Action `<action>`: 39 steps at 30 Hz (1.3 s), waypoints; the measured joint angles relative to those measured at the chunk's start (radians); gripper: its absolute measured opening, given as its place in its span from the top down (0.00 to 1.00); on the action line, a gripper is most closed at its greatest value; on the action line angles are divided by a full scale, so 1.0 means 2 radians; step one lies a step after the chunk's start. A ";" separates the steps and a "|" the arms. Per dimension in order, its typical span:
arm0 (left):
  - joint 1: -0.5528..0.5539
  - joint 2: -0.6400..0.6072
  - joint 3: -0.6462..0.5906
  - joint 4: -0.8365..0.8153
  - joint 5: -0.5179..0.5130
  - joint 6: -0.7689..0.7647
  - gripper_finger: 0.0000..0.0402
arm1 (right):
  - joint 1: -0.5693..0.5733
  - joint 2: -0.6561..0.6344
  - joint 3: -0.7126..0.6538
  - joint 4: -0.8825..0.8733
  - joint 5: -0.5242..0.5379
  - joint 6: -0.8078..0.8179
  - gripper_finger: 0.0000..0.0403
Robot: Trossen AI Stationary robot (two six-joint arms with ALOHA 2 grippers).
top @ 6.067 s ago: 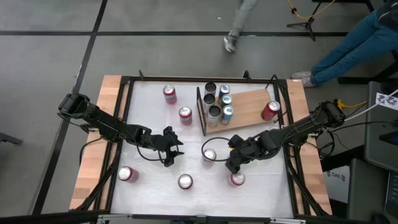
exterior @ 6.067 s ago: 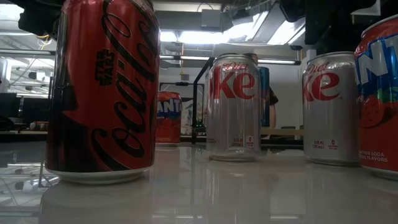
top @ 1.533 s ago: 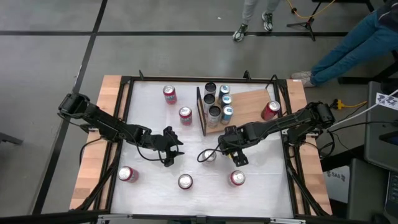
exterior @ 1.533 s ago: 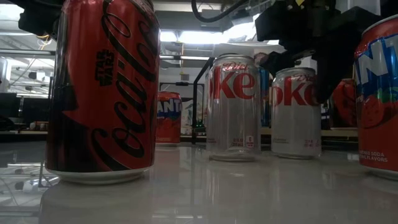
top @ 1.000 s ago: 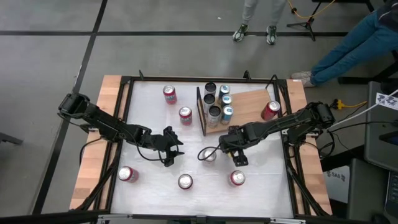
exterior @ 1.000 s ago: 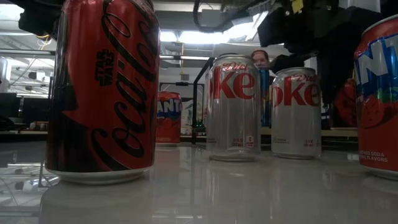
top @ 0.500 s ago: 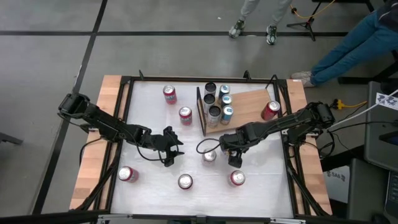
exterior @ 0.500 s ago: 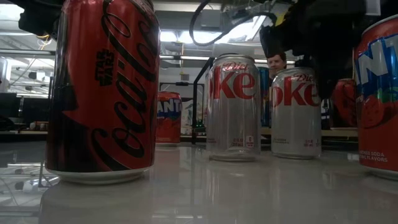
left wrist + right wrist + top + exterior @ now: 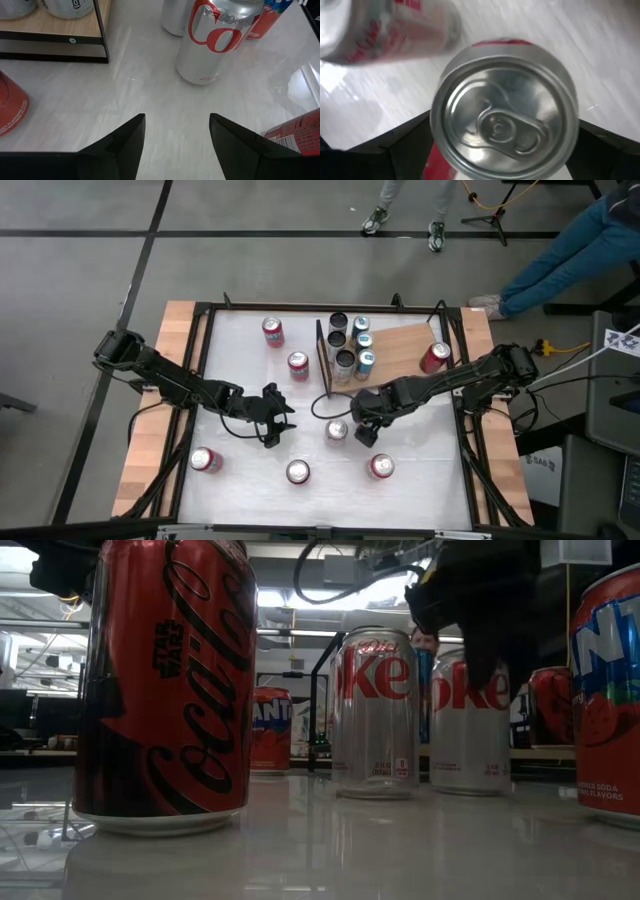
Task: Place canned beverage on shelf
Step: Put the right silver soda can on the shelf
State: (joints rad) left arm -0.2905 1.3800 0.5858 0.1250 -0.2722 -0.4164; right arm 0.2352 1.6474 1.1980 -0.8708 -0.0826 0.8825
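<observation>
The shelf (image 9: pixel 400 348), a wooden board with a black frame (image 9: pixel 322 360), lies at the table's far middle. Several cans (image 9: pixel 350 345) stand on it, and a red can (image 9: pixel 434 357) is at its right end. A silver Diet Coke can (image 9: pixel 337 430) stands upright on the table near the shelf's front. My right gripper (image 9: pixel 356 428) hangs open over this can (image 9: pixel 504 120), pointing steeply down, a finger on either side of its top; no touch shows. My left gripper (image 9: pixel 270 416) waits open at the table's middle left, with nothing between its fingers (image 9: pixel 177 132).
Loose cans stand on the white table: two red ones (image 9: pixel 273 331) (image 9: pixel 298 365) at the far left and three (image 9: pixel 203 460) (image 9: pixel 298 472) (image 9: pixel 381 467) along the near side. In the low view a red Coca-Cola can (image 9: pixel 165 690) stands closest. People's legs (image 9: pixel 400 200) show beyond the far edge.
My right gripper has rolled about its own pointing line above the silver can, so its fingers have swung round toward the can's right side. Its gap looks unchanged. The can has shifted a little.
</observation>
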 joint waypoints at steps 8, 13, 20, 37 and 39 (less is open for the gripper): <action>0.000 0.000 0.000 0.000 0.000 0.000 0.47 | 0.000 0.000 0.000 0.015 0.028 0.035 0.08; 0.000 0.000 0.000 0.000 0.000 0.000 0.47 | 0.000 0.000 0.000 0.046 0.028 0.036 0.08; 0.000 0.000 0.000 0.000 0.000 0.000 0.47 | 0.000 0.000 0.000 0.073 0.028 0.036 0.08; 0.000 0.000 0.000 0.000 0.000 0.000 0.47 | 0.000 0.002 0.000 0.070 0.036 -0.029 0.08; 0.000 0.000 0.000 0.000 0.000 0.000 0.47 | 0.000 0.005 0.000 0.069 0.036 -0.030 0.08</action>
State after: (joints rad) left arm -0.2906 1.3797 0.5858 0.1246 -0.2722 -0.4160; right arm 0.2359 1.6574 1.1980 -0.7332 -0.0105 0.8219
